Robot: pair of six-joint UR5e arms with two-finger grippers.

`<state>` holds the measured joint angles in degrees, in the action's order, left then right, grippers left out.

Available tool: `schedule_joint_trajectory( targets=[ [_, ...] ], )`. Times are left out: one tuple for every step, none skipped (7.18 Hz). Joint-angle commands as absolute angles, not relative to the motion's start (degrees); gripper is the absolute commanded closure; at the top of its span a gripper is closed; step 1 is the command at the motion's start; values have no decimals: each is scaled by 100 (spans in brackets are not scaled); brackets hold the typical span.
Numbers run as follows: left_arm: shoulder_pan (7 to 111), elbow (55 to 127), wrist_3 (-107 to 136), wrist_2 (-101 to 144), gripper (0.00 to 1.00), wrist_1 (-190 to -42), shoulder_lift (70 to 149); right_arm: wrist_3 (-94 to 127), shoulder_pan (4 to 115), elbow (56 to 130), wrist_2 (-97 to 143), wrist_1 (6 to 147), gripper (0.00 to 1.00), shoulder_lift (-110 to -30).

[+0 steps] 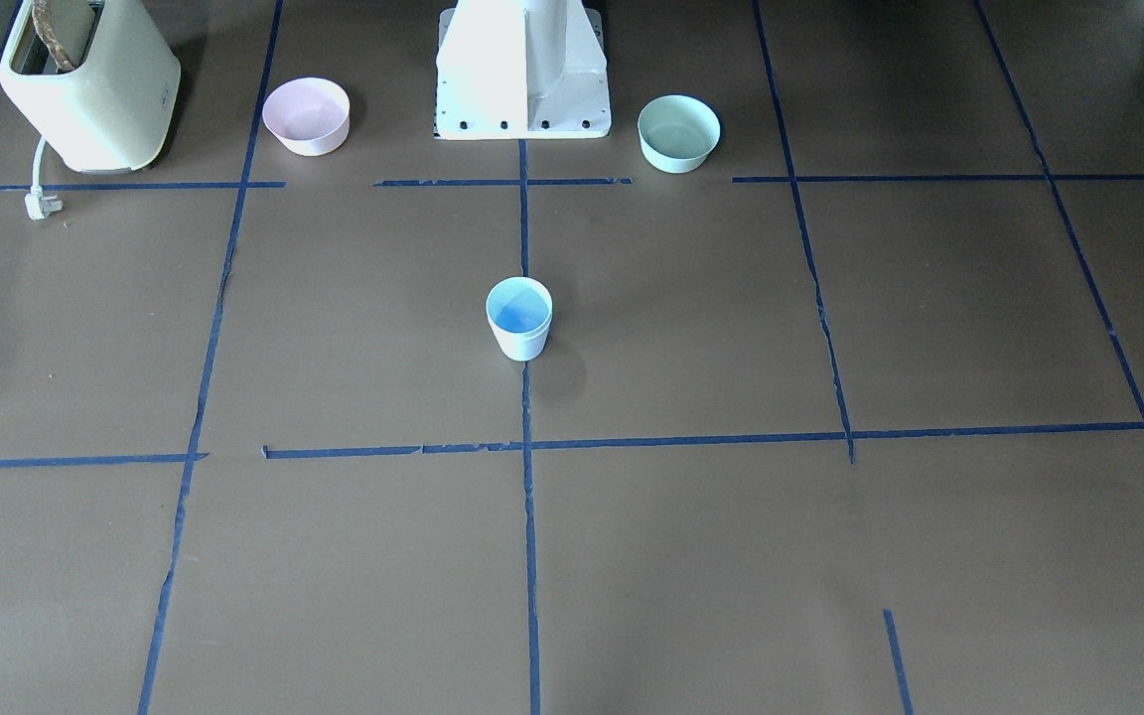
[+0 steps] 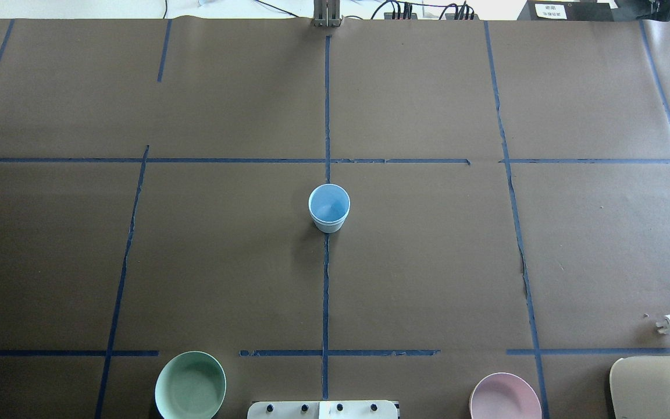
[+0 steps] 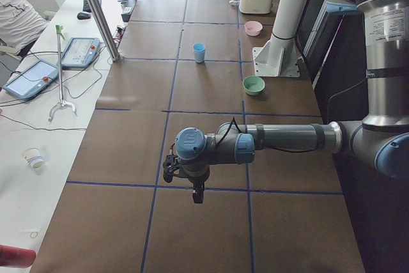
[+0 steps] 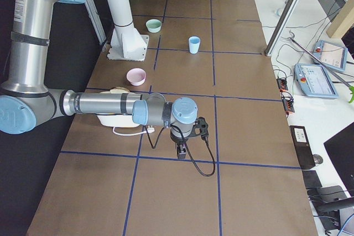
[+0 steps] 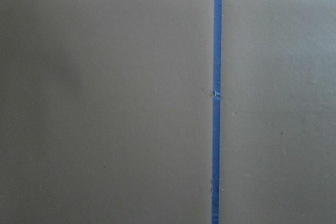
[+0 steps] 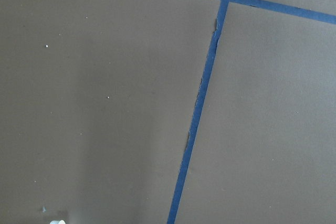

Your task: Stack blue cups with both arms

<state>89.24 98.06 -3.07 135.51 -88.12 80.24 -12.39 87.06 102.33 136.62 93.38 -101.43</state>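
Observation:
One pale-blue cup shape (image 1: 518, 318) stands upright at the table's centre on the blue tape line. It also shows in the overhead view (image 2: 328, 208) and both side views (image 3: 199, 52) (image 4: 194, 44). A faint ridge runs below its rim; I cannot tell whether it is two nested cups. No separate second blue cup is in view. My left gripper (image 3: 198, 194) hangs far from the cup over the table's left end. My right gripper (image 4: 181, 150) hangs over the right end. I cannot tell whether either is open or shut. Both wrist views show only bare table and tape.
A pink bowl (image 1: 306, 116) and a mint-green bowl (image 1: 678, 132) flank the white pedestal (image 1: 522, 70). A cream toaster (image 1: 85, 84) with a loose plug (image 1: 41, 206) stands at the robot's right. Operators' tablets (image 3: 29, 78) lie beyond the far edge.

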Motion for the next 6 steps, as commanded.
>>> schedule_joint_trajectory(
  targets=[
    [8912,9826,-308,13553,0,-8815,8024,-1239,8657,10187,13667,9334,0,-10134],
    [8912,9826,-308,13553,0,-8815,8024,-1239,8640,10178,13667,9325,0,-10134],
    [8912,9826,-316,13553,0,-8815,8024,-1239,8631,10178,13667,9325,0,-10134],
    [8895,9826,-316,13553,0,-8815,8024,-1239,8622,10178,13667,9325,0,-10134],
    [8860,9826,-308,13553,0,-8815,8024,-1239,8613,10152,13667,9256,0,-10125],
    [8833,9826,-308,13553,0,-8815,8024,-1239,8605,10064,13676,9098,0,-10125]
  ],
)
